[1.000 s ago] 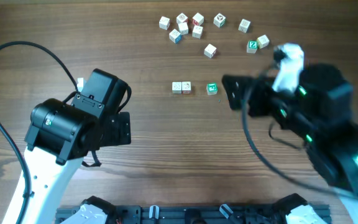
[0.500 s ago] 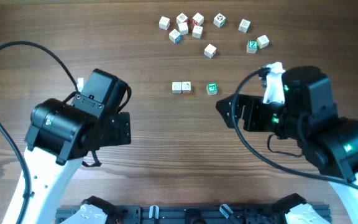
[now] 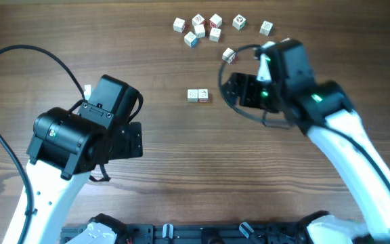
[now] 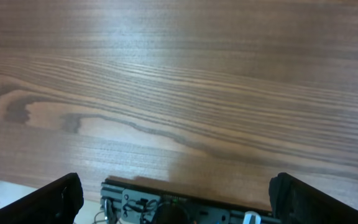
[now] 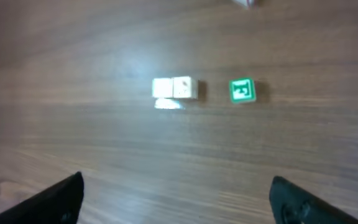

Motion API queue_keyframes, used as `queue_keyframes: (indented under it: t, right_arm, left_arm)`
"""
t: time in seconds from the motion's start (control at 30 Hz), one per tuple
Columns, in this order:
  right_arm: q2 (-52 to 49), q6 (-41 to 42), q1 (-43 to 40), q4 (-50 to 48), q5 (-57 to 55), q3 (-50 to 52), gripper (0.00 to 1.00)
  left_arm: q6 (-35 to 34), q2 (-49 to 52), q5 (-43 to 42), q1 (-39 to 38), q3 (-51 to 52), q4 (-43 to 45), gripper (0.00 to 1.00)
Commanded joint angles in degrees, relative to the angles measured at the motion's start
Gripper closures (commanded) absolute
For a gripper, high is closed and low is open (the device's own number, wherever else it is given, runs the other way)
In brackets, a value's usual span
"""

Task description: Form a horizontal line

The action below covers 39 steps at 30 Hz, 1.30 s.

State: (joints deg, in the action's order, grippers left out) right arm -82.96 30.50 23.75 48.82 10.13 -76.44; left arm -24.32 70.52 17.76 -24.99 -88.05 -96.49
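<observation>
Two white letter cubes sit touching side by side mid-table; they also show in the right wrist view. A green-faced cube lies to their right with a gap, not touching. In the overhead view the green cube is hidden under my right gripper. My right gripper is open and empty, hovering above and short of the cubes. My left gripper is open and empty over bare wood at the left, its jaws wide apart.
Several scattered letter cubes lie at the far edge, one close beside the right arm. A black rail runs along the table's near edge. A black cable loops at the far left.
The right arm has swung up and left, from the right side to over the green cube, now hiding it and two far-right cubes from overhead. The left arm and cubes have not moved.
</observation>
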Motion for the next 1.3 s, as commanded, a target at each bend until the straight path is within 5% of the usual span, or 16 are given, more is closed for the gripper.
queue_keyframes:
  t: [0.0,0.07,0.17,0.27,0.4,0.57,0.67,1.03,1.13,1.27]
  right_arm:
    - [-10.67,4.48,-0.07,-3.56,0.44,0.04,0.20]
    - [-13.51,5.62,0.22,-7.93,3.56,0.04,0.38]
    - [-13.62,2.23,2.80,-17.16,2.78,0.04,0.48]
    - [-15.76,0.48,8.15,-25.27,-5.46,0.04,0.73]
    - [-21.14,8.46,12.22,-28.30,-22.16,0.04,0.90]
    - [-20.37,22.58,6.23,-12.79,-32.02,0.04,0.95]
    - [-21.11,23.50,2.21,-8.68,-31.95,0.31,0.95]
    - [-26.01,19.80,0.50,-19.52,-30.32,10.51,0.95]
    - [-26.34,9.86,0.44,-25.38,-21.81,11.30,0.95]
    - [-26.34,7.45,0.44,-26.80,-17.77,11.28,0.95]
  left_arm:
    - [-0.13,-0.39,0.50,0.15,0.00,0.00,0.00]
    - [-0.13,-0.39,0.50,0.15,0.00,0.00,0.00]
    - [-0.13,-0.39,0.52,0.15,0.00,0.00,0.00]
    - [-0.13,-0.39,0.52,0.15,0.00,0.00,0.00]
    - [-0.13,-0.39,0.52,0.15,0.00,0.00,0.00]
    - [-0.13,-0.39,0.50,0.13,0.00,0.00,0.00]
    - [-0.13,-0.39,0.50,0.15,0.00,0.00,0.00]
    - [-0.13,-0.39,0.52,0.15,0.00,0.00,0.00]
    - [-0.13,-0.39,0.50,0.15,0.00,0.00,0.00]
    - [-0.13,-0.39,0.50,0.15,0.00,0.00,0.00]
